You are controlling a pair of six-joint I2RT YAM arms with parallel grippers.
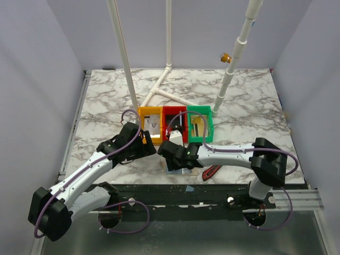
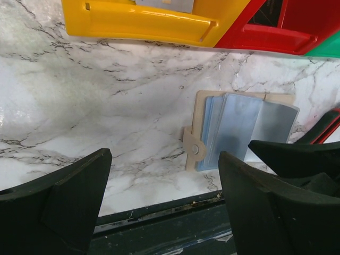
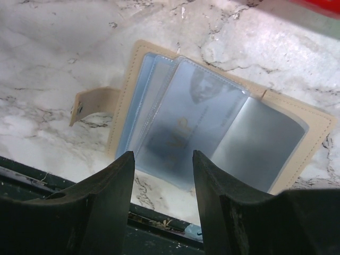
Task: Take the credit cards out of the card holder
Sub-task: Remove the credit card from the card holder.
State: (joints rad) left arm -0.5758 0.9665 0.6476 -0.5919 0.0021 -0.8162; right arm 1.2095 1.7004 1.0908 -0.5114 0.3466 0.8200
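The card holder (image 3: pixel 223 127) lies open and flat on the marble close to the table's front edge, tan cover down, blue-grey clear sleeves fanned up. Through the top sleeve one of the credit cards (image 3: pixel 183 130) shows dimly, with faint gold lettering. My right gripper (image 3: pixel 162 155) hovers just over the holder's near edge, open, with nothing between its fingers. My left gripper (image 2: pixel 166 156) is wide open and empty, to the left of the card holder (image 2: pixel 239 125) and its snap tab (image 2: pixel 194 147). In the top view the right gripper (image 1: pixel 171 153) hides most of the holder (image 1: pixel 175 163).
Yellow (image 1: pixel 150 123), red (image 1: pixel 174 122) and green (image 1: pixel 200 123) bins stand in a row just behind the holder. A red-and-black tool (image 1: pixel 211 172) lies at the front edge to the right. White pipes (image 1: pixel 159 85) rise from the back of the table.
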